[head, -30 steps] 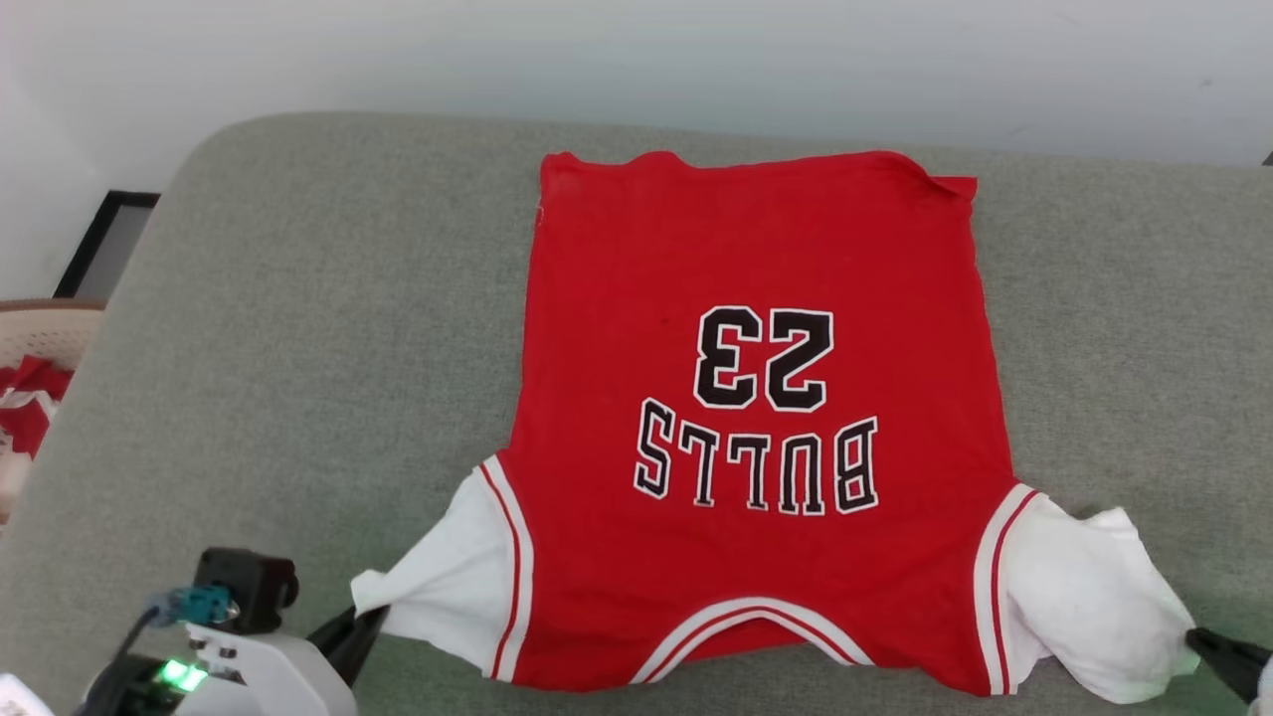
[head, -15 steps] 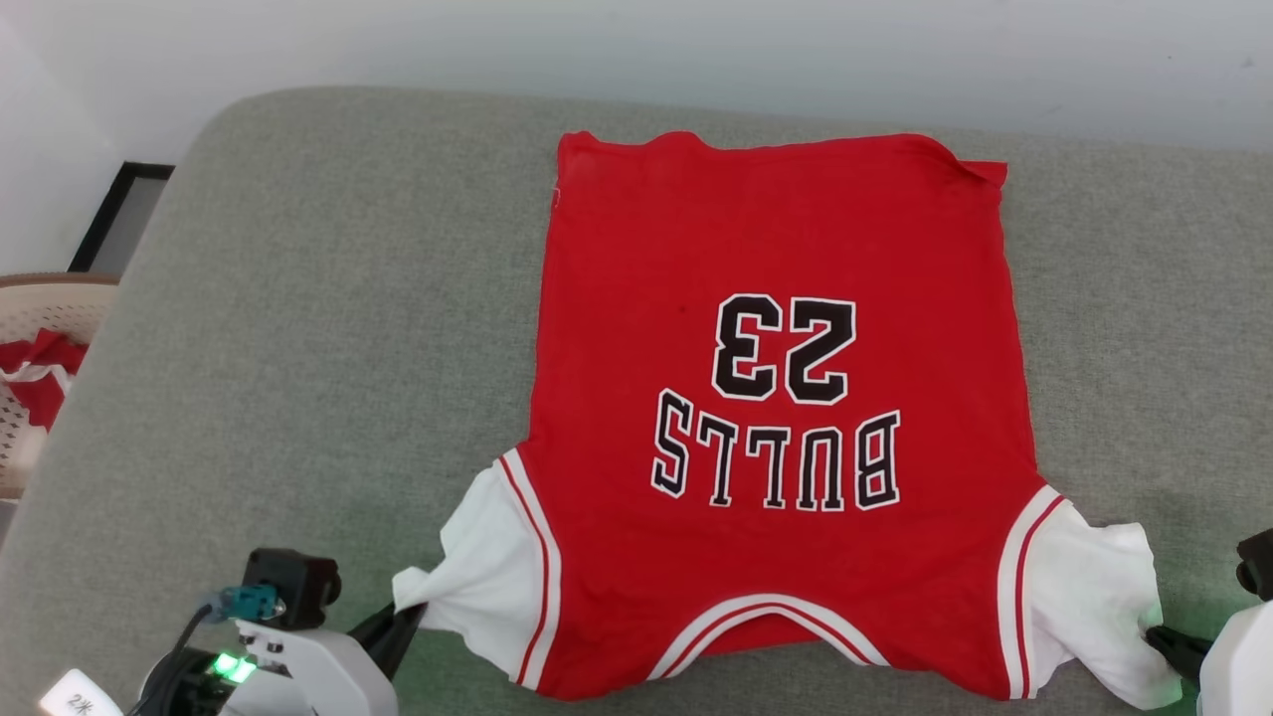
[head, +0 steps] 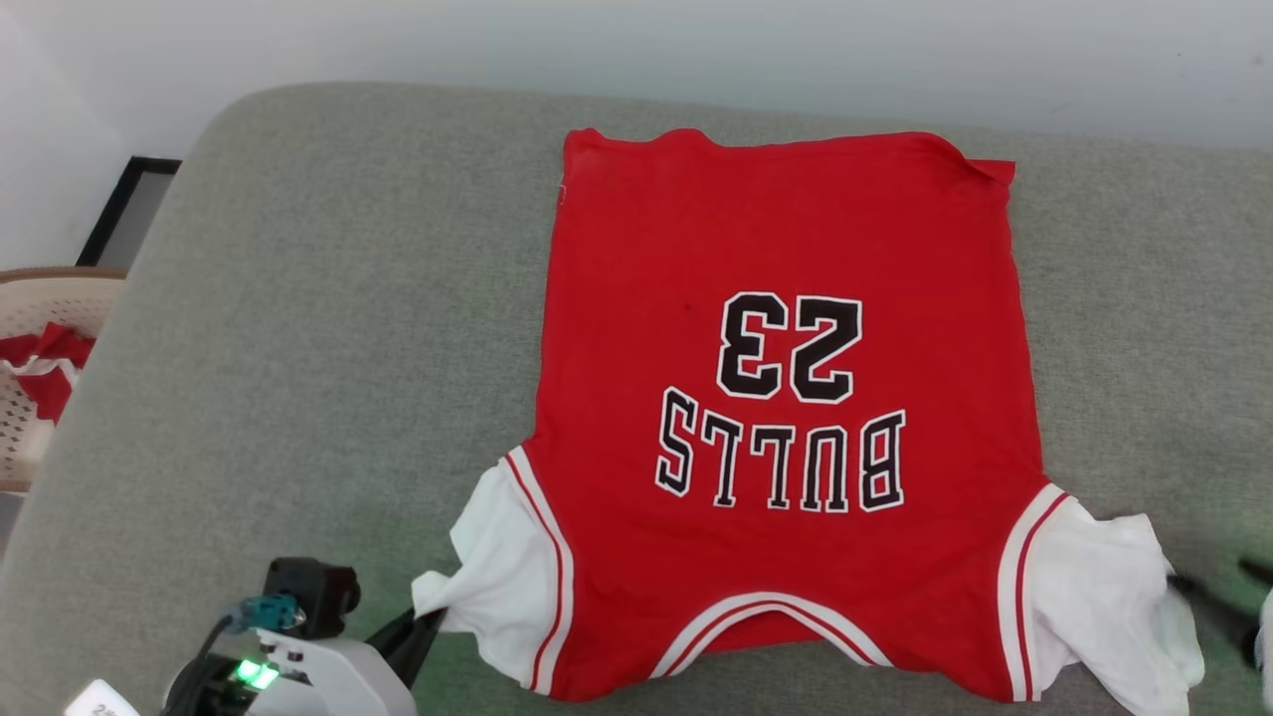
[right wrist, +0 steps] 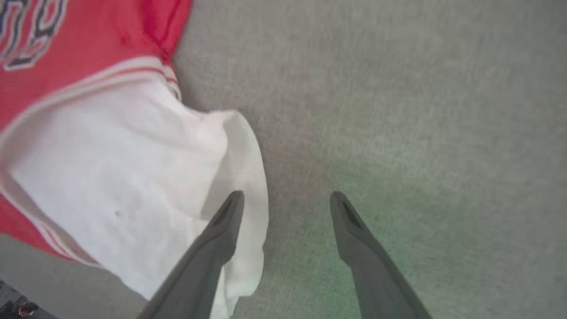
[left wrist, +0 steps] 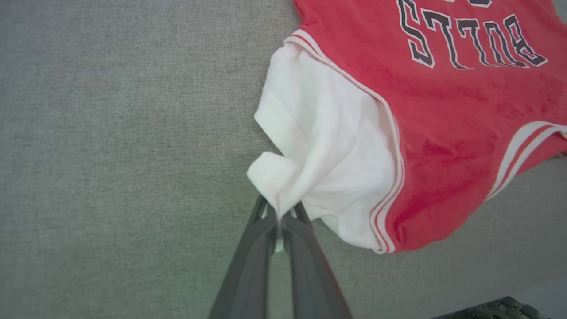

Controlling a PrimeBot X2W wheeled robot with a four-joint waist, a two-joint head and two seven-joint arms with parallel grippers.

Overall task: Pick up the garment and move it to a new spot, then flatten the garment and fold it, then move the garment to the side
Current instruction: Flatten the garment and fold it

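Observation:
The garment [head: 786, 398], a red jersey with white sleeves and the number 23, lies spread flat on the grey cushion, lettering upside down to me. My left gripper [head: 430, 625] is shut on the tip of the garment's left white sleeve [left wrist: 319, 146], and the pinch shows at my left gripper [left wrist: 279, 215] in the left wrist view. My right gripper [head: 1215, 582] stands open beside the right white sleeve [head: 1104, 597]. In the right wrist view my right gripper [right wrist: 287, 197] has bare cushion between its fingers; one finger [right wrist: 228, 217] overlaps the sleeve's edge [right wrist: 248, 177].
The grey cushion [head: 298, 348] stretches wide to the left of the garment. A pale basket [head: 45, 298] holding a red-and-white cloth wad [head: 45, 368] stands past the left edge. A black skirting strip runs along the foot of the white wall behind.
My right gripper has opened and let go of the right sleeve, which now lies slack. The left gripper keeps its hold on the left sleeve. The head view has shifted slightly.

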